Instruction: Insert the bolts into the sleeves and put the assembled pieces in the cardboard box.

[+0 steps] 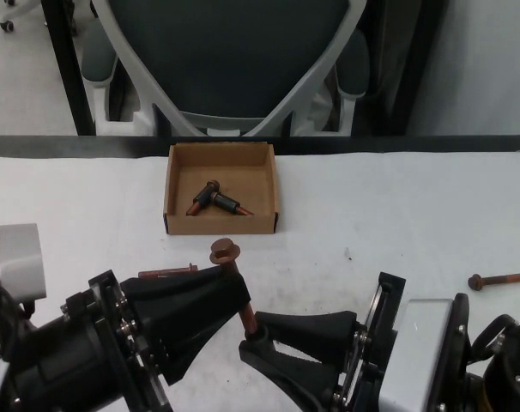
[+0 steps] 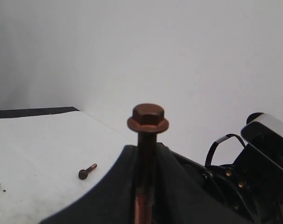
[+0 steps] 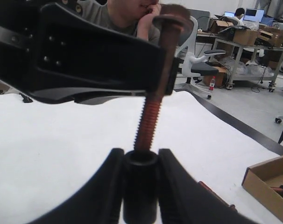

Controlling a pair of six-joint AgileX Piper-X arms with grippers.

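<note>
Item one, nearest: left gripper, clenched on the shank of a copper-coloured hex-flange bolt, head up and threaded end down. Item two: right gripper, clamped round a black cylindrical sleeve held mouth up. The bolt's tip sits at that mouth, and whether it has entered cannot be told. Both are at six o'clock from the box. Item three: a reddish rod-like piece, at nine o'clock from the held bolt, partly hidden by the arm. Item four: a loose copper bolt lying at four o'clock from the box. Item five: shallow brown cardboard box holding two assembled pieces. Hazard: the bolt appears to lean, so its threads may catch the sleeve rim, jam, or push the sleeve out of the fingers.
</note>
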